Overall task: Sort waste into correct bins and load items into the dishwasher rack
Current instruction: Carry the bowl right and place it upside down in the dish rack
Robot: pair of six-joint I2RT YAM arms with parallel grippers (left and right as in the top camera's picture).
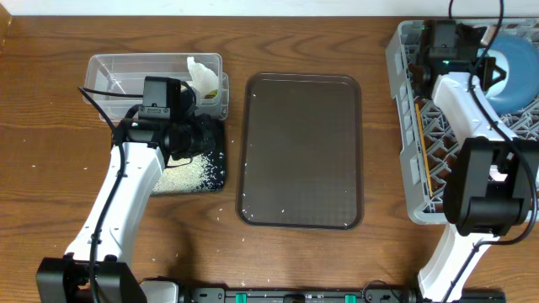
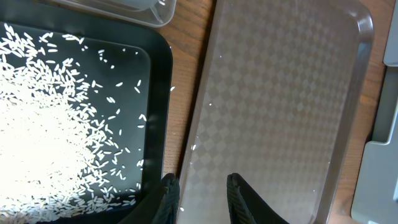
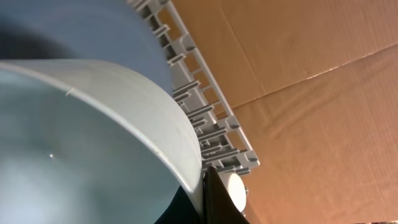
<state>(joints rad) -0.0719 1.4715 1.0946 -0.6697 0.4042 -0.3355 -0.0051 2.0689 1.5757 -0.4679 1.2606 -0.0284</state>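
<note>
Currently, the right arm's fingers (image 3: 214, 198) are pinching the rim of the round whitish bowl (image 1: 510, 74), which appears to be standing tilted in the far right corner of the square grey plastic lattice rack (image 1: 402, 126). The bowl's wall is curving up and away from the fingers, with the rack's pegged side wall running just beside it, so this arm is the one placed to seat it. Only one finger is showing clearly, and the bowl's foot among the pegs is lying hidden. One wooden chopstick (image 1: 420, 143) is lying lengthwise along the rack's left side. The left arm's fingers (image 2: 169, 199) are hanging slightly spread and empty over the gap between the shallow black rectangular tray (image 2: 160, 118), which is holding loose white rice grains (image 2: 43, 137), and the brown serving tray (image 1: 303, 151). A crumpled white tissue (image 1: 200, 74) is sitting in the clear plastic tub (image 1: 118, 67) on the wooden worktop (image 1: 42, 168).
</note>
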